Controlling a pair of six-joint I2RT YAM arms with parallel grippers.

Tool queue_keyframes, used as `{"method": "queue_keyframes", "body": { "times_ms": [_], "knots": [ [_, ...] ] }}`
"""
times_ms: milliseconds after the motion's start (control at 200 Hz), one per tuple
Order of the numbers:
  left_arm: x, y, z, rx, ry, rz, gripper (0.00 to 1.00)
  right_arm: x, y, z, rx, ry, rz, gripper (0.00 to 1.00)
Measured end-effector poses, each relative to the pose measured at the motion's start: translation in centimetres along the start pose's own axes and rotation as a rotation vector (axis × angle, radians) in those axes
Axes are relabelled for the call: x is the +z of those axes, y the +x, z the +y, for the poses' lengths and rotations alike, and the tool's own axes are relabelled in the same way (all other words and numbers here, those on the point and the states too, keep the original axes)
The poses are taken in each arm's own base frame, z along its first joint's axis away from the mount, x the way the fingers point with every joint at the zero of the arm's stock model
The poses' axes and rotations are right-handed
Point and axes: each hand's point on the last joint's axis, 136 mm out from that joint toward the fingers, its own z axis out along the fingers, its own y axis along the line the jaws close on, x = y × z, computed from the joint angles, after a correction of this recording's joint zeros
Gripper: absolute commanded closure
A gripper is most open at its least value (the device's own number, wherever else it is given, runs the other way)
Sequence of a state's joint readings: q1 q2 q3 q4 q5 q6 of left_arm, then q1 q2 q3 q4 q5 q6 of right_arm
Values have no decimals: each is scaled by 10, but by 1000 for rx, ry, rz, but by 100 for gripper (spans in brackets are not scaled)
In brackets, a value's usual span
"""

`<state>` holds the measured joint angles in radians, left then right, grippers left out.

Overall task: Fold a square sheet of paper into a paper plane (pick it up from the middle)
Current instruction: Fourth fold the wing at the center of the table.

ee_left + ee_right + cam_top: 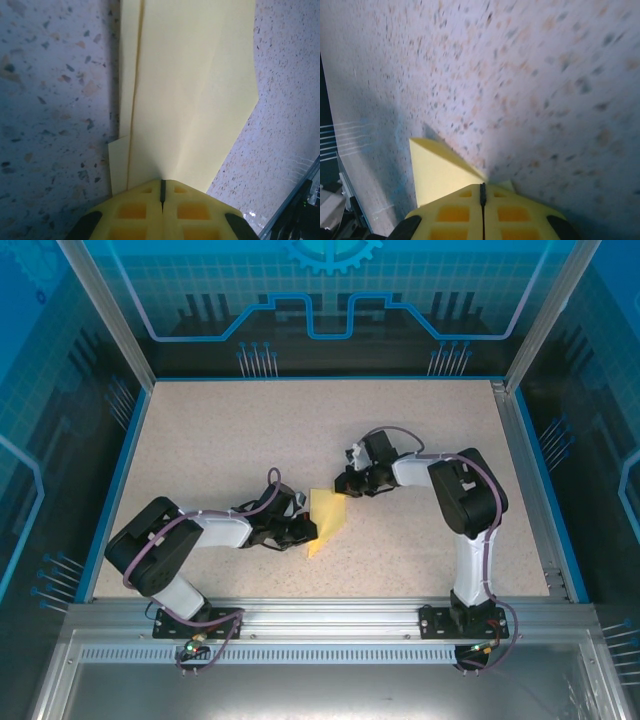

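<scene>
Looks mid-fold, clutching the creased sheet of paper (328, 512) over the bench (230, 430) at frame centre, left hand (308, 532) clenched on its lower edge, right hand (343, 483) pinching its upper corner; probably needs next a carefully aligned wing fold

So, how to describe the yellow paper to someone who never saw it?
Start at the speckled table and look near its middle. Between the left gripper and the right gripper is the folded yellow paper, the only thin creased sheet.

Folded paper (330, 517) mid-tabletop (230, 440), between both arms, left fingers (140, 201) at its near-left edge, right fingers (457, 201) at its far-right corner
</scene>
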<state>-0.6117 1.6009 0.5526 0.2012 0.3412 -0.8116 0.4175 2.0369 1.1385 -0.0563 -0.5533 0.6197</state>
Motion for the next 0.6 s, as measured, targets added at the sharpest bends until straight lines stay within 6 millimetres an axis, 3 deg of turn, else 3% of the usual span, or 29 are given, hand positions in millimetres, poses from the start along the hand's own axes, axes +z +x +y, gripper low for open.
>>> {"method": "queue_keyframes", "body": {
  "times_ms": [185, 405, 600],
  "knots": [
    [0, 0, 0, 2, 1, 0, 99, -1, -4, 0, 10, -1, 6, 91],
    [0, 0, 0, 2, 2, 2, 99, -21, -33, -8, -20, 47, -87, 91],
    [0, 0, 0, 3, 2, 2, 99, -44, -39, 24, -91, 11, -133, 92]
  ]
}}
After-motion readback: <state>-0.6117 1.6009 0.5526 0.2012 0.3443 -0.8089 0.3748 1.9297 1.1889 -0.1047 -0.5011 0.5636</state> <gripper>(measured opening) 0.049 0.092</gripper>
